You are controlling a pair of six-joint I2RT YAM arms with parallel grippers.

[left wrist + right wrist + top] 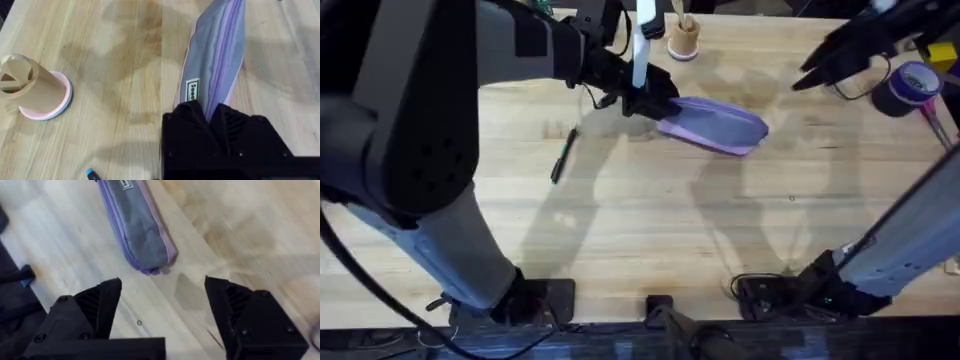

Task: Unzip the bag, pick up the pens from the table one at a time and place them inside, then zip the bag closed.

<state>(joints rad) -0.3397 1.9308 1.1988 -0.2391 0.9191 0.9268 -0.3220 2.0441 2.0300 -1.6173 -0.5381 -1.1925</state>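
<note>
Pale plank desk (650,220): bag (718,124) is pinched at one end by left claw (215,117); right claw (162,312) is held spread above; one pen (563,156) lies apart.

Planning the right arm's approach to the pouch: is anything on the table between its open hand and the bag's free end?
Nothing visible: bare table lies between the right hand and the bag.

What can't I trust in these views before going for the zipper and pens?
- Zipper pull: the left gripper clamps the bag at that end, covering it in the left wrist view.
- Second pen: one pen lies on the table in the overhead view; the left arm covers much of the table.
- Zipper open or closed: too small overhead.
</note>
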